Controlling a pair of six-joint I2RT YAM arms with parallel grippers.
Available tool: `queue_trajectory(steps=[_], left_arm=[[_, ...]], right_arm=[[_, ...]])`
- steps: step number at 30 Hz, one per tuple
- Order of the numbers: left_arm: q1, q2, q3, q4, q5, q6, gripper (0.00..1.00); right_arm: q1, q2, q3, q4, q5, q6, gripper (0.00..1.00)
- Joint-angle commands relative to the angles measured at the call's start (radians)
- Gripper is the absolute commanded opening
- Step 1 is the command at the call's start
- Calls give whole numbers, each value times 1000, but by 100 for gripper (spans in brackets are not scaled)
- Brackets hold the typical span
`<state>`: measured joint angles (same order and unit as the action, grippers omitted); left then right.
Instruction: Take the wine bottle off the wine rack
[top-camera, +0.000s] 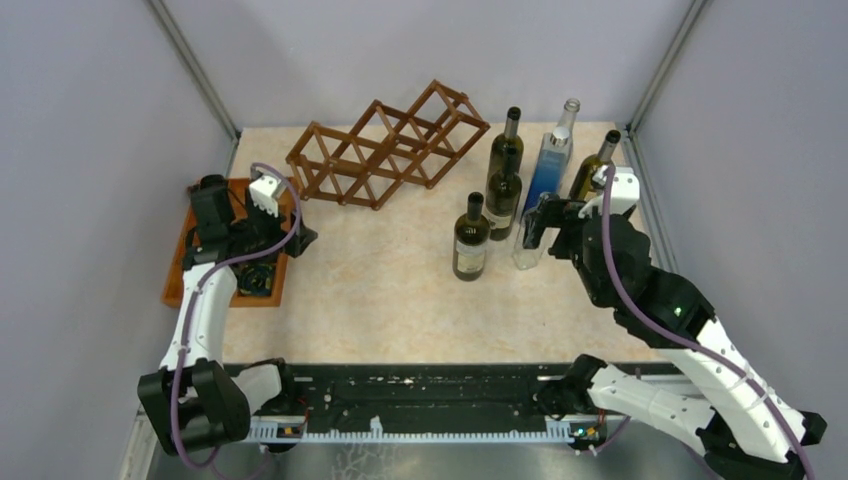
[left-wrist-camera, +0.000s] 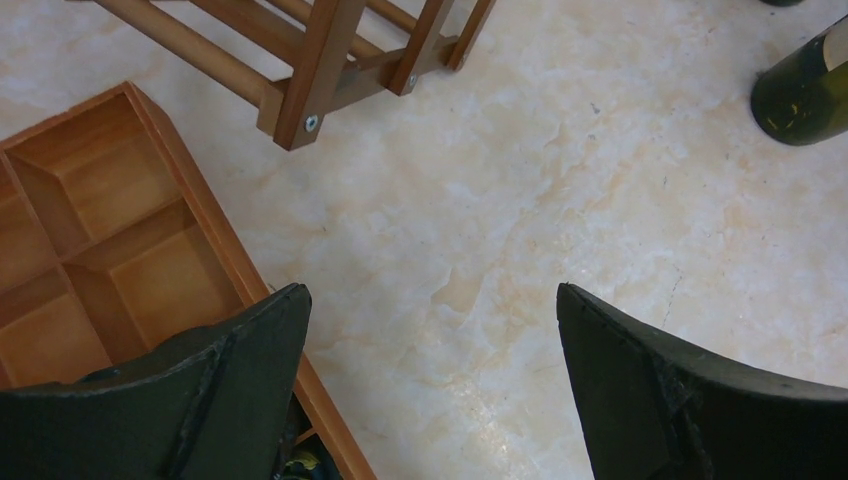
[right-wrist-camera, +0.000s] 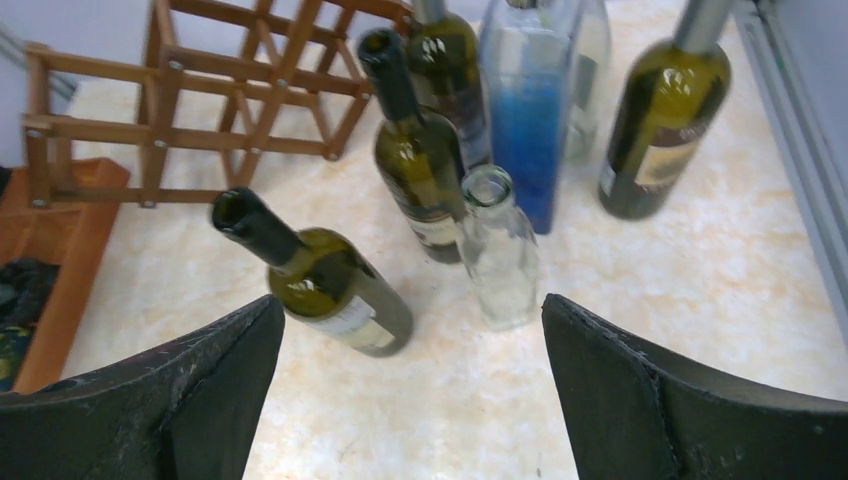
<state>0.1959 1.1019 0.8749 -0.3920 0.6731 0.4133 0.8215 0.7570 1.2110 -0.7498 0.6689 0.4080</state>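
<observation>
Right pincer (right-wrist-camera: 412, 305) gapes wide and empty, as does the left pincer (left-wrist-camera: 432, 290) beside the wine rack (top-camera: 388, 145), whose cells look bare — the wine bottles (top-camera: 471, 238) stand crowded right of the rack, so a careless right-arm sweep could topple them.

Your widest free lane is the bare table (top-camera: 380, 290) in front of the wine rack (top-camera: 385, 150) and the bottle group (top-camera: 520, 190). On the right, seven upright bottles stand packed together, with narrow gaps between them. The green bottle (right-wrist-camera: 335, 285) and the clear bottle (right-wrist-camera: 498, 250) stand directly ahead of the right gripper (right-wrist-camera: 412, 305), whose jaws are spread wide. On the left, the tray (left-wrist-camera: 215, 225) lies near the rack's corner, leaving only a narrow strip of table between them.
</observation>
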Motion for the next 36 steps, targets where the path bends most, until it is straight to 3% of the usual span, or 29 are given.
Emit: queue_trajectory(steps=[1,5,9,16,21,29,36], left_arm=[[11,-16,-66,94,41,16,99],[14,-17,-106,124,41,13,99],[14,-21,-129,143,49,15,99],[14,-24,-152,166,57,11,99],[16,-12,-160,178,58,13,99],[15,3,-168,191,67,5,99],[17,29,-171,210,85,-15,99]], right_arm=[[-32,-15,-35,-100,62,86,99],[-120,-38,-71,-90,5,126,99],[-253,4,-111,-42,-197,131,99],[-521,20,-149,45,-421,130,99],[-593,48,-146,47,-465,124,99],[-667,59,-100,36,-453,100,81],[-718,91,-209,128,-371,136,58]])
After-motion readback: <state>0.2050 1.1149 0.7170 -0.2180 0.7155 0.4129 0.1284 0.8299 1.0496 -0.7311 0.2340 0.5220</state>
